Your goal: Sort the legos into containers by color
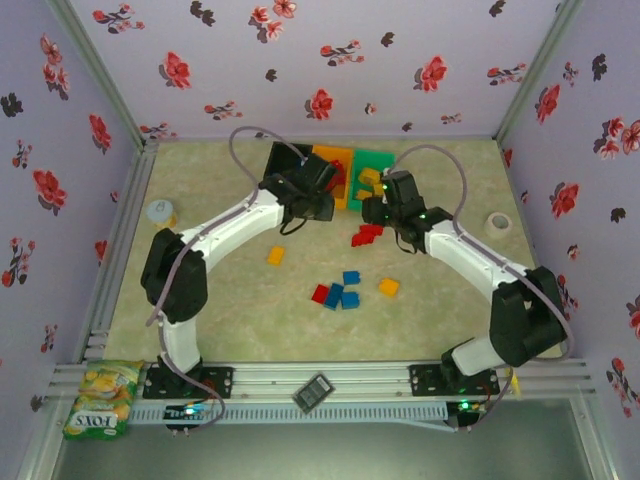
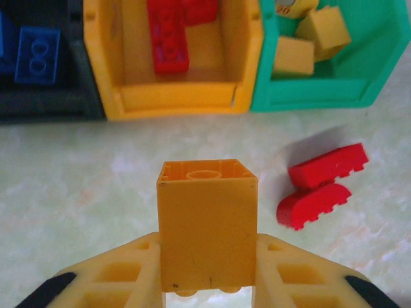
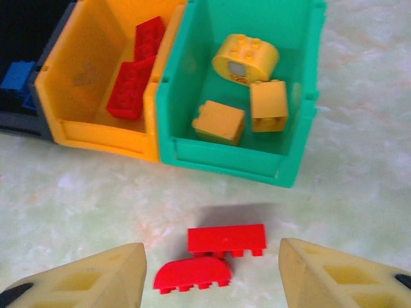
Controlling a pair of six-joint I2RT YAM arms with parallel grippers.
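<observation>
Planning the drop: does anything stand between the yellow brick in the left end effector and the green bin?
Yes: two red bricks lie just short of the green bin, and the right end effector hovers open above them.

Left arm (image 1: 225, 228) and right arm (image 1: 470, 255) have white links, black joints (image 1: 172, 275), grey cables (image 1: 250, 128).

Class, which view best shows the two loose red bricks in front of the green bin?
Right wrist: the two red bricks lie centred, close, studs clear. Left wrist shows them off to the right; top external shows them tiny.
</observation>
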